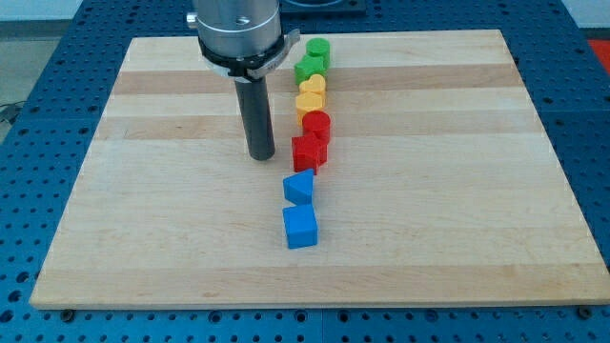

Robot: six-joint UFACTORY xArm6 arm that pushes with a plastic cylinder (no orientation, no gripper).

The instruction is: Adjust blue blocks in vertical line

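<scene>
My tip [261,155] (a bare rod, no pincer to open or close) at ten o'clock of blue cube [300,227] and blue wedge-like block [299,187]; near-vertical, slight offset left to correct

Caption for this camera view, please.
My tip rests left of the red blocks, above-left of two blue blocks ending the coloured column.

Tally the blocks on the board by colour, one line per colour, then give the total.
Green blocks: 2
Yellow blocks: 2
Red blocks: 2
Blue blocks: 2
Total: 8
</scene>
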